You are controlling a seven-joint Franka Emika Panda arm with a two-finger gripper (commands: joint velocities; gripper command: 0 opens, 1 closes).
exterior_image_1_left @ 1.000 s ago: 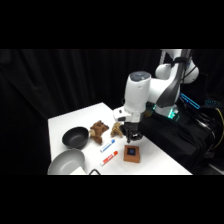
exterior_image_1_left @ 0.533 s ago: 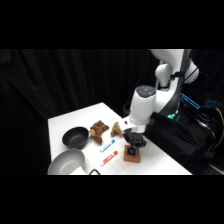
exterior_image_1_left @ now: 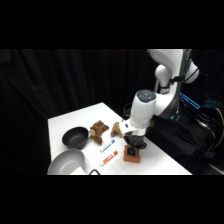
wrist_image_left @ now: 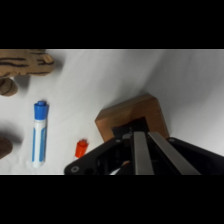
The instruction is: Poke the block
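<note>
White table (exterior_image_1_left: 70,122): block (exterior_image_1_left: 132,156), two markers (exterior_image_1_left: 108,145), plush toys (exterior_image_1_left: 98,130), black bowl (exterior_image_1_left: 75,137), grey bowl (exterior_image_1_left: 66,162).

Side view looks across, down on table (exterior_image_1_left: 70,122) from afar; wrist view close above; both share block (exterior_image_1_left: 132,156) (wrist_image_left: 131,116).

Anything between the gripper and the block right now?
Nothing visible. The gripper is directly over the block, fingertips at its dark top mark. The blue marker and red marker lie off to the side, as does the plush toy.
</note>
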